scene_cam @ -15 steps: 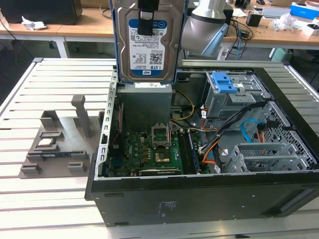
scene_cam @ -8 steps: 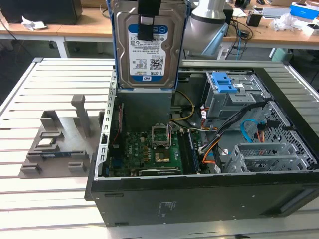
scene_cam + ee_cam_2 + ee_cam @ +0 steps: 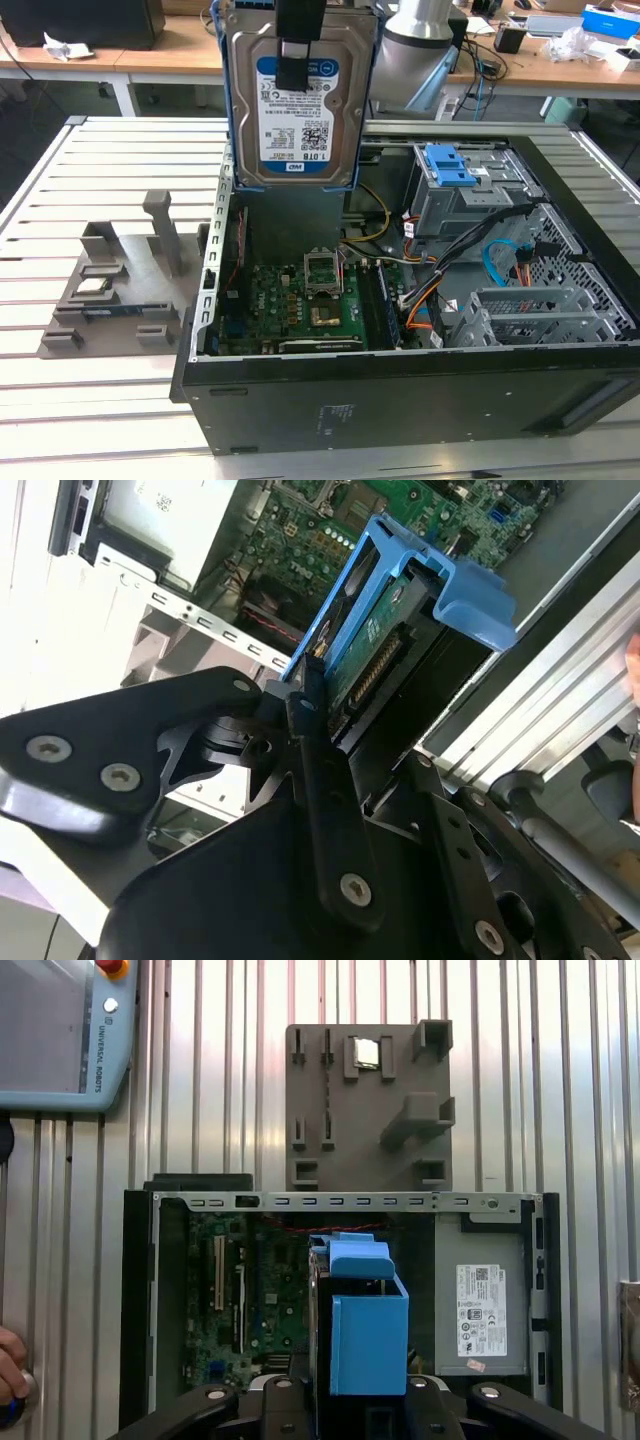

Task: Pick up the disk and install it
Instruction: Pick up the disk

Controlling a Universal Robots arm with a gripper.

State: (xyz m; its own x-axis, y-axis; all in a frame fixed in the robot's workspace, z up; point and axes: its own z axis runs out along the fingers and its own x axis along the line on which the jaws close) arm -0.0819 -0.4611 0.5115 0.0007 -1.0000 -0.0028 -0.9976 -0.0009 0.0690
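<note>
The disk (image 3: 295, 120), a silver hard drive with a white-and-blue label and a blue carrier rail, hangs upright in the air above the open computer case (image 3: 400, 400). My gripper (image 3: 297, 50) is shut on its upper end, and one black finger lies over the label. In the second wrist view the disk (image 3: 385, 620) is seen edge-on, clamped between the gripper (image 3: 318, 695) fingers. In the first wrist view the blue carrier of the disk (image 3: 367, 1330) hangs over the motherboard, beside the power supply (image 3: 482, 1300).
Inside the case are the green motherboard (image 3: 290, 300), loose cables and a metal drive bay with a blue latch (image 3: 452, 165). A grey fixture block (image 3: 120, 290) lies on the slatted table at the exterior view's left. A teach pendant (image 3: 60, 1030) and a person's hand (image 3: 10, 1375) are near the case.
</note>
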